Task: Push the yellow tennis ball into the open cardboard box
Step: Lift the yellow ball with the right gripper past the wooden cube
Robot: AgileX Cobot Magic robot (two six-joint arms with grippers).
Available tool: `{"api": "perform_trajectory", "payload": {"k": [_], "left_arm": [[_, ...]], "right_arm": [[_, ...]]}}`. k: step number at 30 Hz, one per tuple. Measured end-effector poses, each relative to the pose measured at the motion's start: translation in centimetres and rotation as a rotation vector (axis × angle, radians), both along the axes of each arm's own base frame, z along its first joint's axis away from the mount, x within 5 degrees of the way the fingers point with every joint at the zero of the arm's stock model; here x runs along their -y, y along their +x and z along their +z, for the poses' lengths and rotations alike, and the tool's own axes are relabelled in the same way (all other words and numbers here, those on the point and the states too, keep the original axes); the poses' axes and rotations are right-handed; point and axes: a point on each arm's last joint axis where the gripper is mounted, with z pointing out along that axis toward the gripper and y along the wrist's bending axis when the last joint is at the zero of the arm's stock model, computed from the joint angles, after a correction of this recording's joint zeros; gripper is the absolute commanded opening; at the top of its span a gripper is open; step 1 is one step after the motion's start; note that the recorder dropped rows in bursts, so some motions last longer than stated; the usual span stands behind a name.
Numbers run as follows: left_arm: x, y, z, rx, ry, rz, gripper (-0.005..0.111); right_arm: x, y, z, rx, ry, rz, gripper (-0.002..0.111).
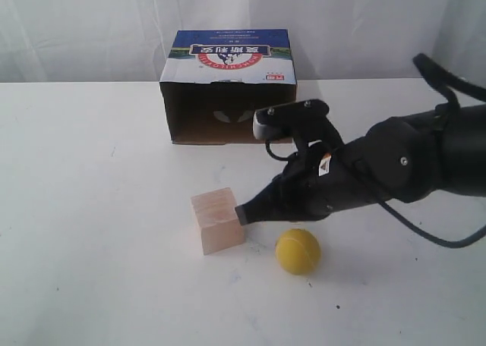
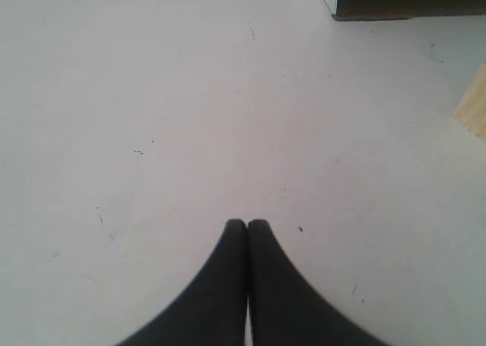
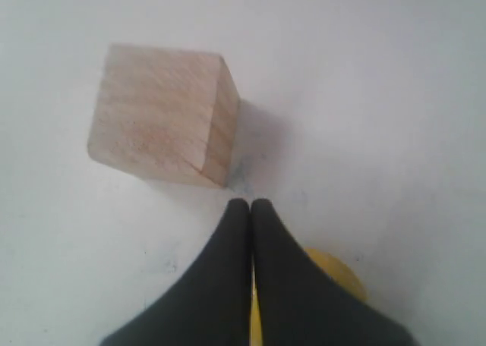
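exterior view. the open cardboard box (image 1: 228, 88) stands close to the far edge of the table (image 1: 91, 209), about midway along that edge. its long axis runs parallel to the far edge. the dark mouth faces the near edge and the blue-and-white printed panel lies on top, its lettering upside down from this side. the yellow tennis ball (image 1: 297, 251) rests in the near half of the table, toward the right edge and well apart from the box. it lies in front of the right end of the mouth. as a sphere it shows no long axis and no heading. a pale wooden cube (image 1: 218, 221) sits just beside the ball, on the side toward the left edge, with a gap of bare table between them.

my right gripper (image 1: 243, 213) reaches in from the right edge, low over the table, and points toward the left edge. its two black fingers (image 3: 237, 232) are pressed together, with nothing between them. the tip lies at the cube's near corner — touching or only just beside it, i cannot tell. the ball sits under and behind the fingers, partly hidden by them in the right wrist view.

left wrist view. my left gripper (image 2: 247, 223) hangs over bare table — fingers likewise pressed together and empty. one corner of the box and one edge of the cube show at the border.
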Motion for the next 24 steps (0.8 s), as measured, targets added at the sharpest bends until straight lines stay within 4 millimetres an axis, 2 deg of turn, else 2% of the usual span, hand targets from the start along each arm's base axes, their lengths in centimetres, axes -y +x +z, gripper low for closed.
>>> {"api": "perform_trajectory", "payload": {"k": [4,7,11,18,24], "left_arm": [[0.0,0.0,0.0,0.000,0.000,0.000,0.000],[0.0,0.0,0.0,0.000,0.000,0.000,0.000],[0.0,0.0,0.0,0.000,0.000,0.000,0.000],[0.0,0.0,0.0,0.000,0.000,0.000,0.000],[0.0,0.0,0.0,0.000,0.000,0.000,0.000]], "right_arm": [[0.2,0.1,2.7,0.090,0.020,0.022,0.000],[0.9,0.0,3.3,0.079,0.014,0.007,0.000],[1.4,-0.3,2.7,-0.004,-0.030,0.002,0.000],[1.0,0.2,1.3,-0.038,-0.032,-0.012,0.000],[0.4,1.3,-1.1,-0.059,-0.049,-0.023,0.000]]}}
